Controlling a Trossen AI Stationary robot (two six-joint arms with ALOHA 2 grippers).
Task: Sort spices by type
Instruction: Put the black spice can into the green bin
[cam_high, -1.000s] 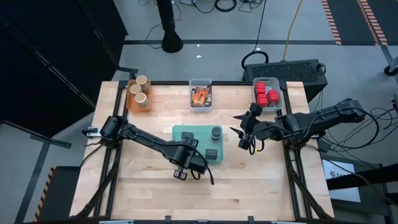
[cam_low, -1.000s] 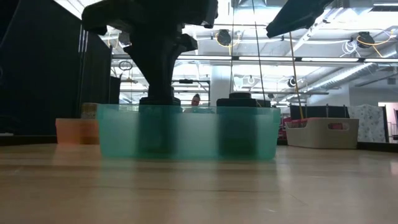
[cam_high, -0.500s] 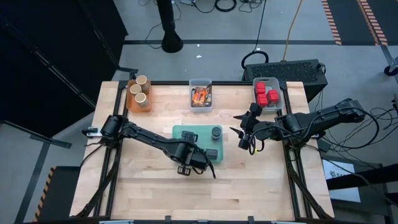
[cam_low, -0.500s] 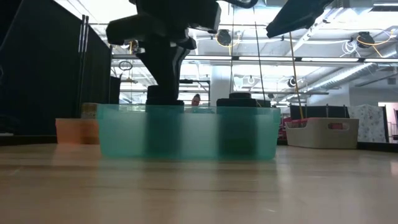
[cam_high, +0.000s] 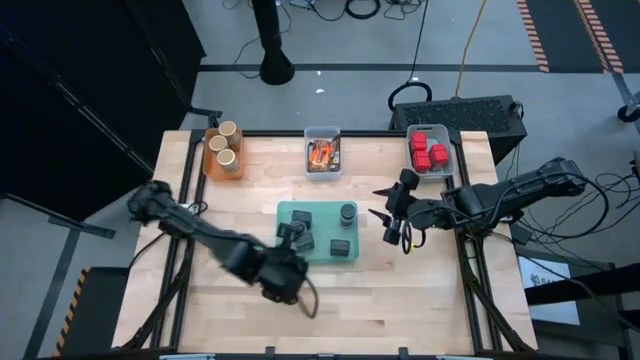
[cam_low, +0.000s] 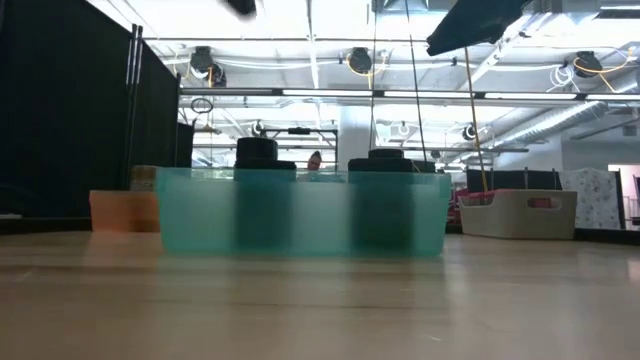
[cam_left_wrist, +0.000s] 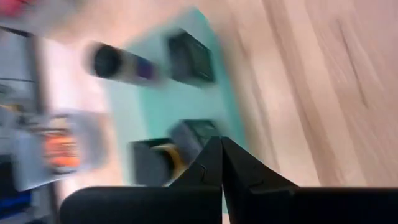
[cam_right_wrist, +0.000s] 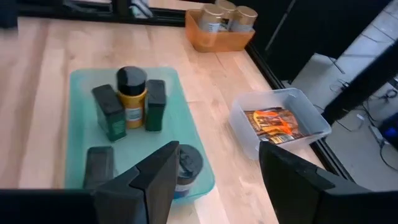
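Observation:
The teal tray (cam_high: 318, 205) sits mid-table and holds dark grey spices: a dark-capped jar (cam_high: 347, 212), a block (cam_high: 341, 246) and a cluster (cam_high: 302, 230) at its left end. The right wrist view shows that cluster as two dark blocks (cam_right_wrist: 111, 119) flanking a yellow jar with a black cap (cam_right_wrist: 132, 99). My left gripper (cam_high: 287, 240) hovers shut over the tray's near-left corner (cam_left_wrist: 219, 143), touching nothing. My right gripper (cam_high: 381, 203) waits open just right of the tray (cam_right_wrist: 214, 168).
Along the far edge stand an orange bin of tan jars (cam_high: 224, 152), a clear bin of orange-red packets (cam_high: 322, 155) and a bin of red cubes (cam_high: 430, 152). Bare wood lies near of the tray. In the low view the tray (cam_low: 300, 212) shows with gripper tips high above it.
My left gripper has risen out of the teal tray and drawn back toward the table's near-left, almost leaving the low view. A dark-capped jar stands upright in the tray where it was. The right arm has kept still.

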